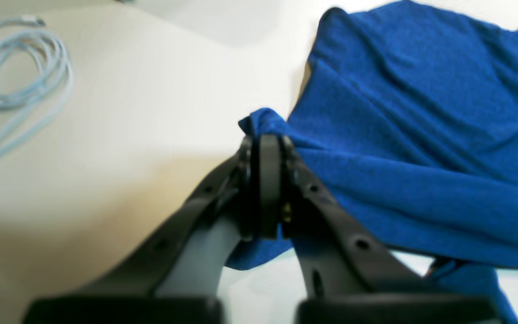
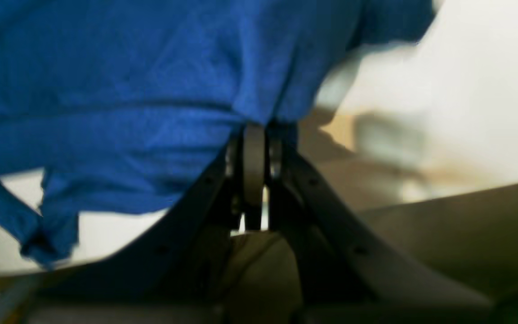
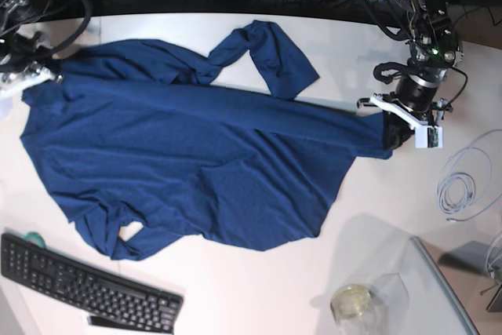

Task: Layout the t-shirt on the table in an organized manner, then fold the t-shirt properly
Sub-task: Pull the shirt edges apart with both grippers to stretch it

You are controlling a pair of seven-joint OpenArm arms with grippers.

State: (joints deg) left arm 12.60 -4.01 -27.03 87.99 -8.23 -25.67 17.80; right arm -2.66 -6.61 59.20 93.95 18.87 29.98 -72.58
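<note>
The white surface before you carries the t-shirt, stretched between both arms. Your left gripper has its fingers clamped on one edge; your right gripper pinches the opposite edge.

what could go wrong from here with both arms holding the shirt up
1. The t-shirt is stretched between the left pincer and right pincer; each holds only a small bunch, which may slip.
2. One sleeve lies twisted and could stay creased.
3. The hem could drag onto the keyboard.
</note>
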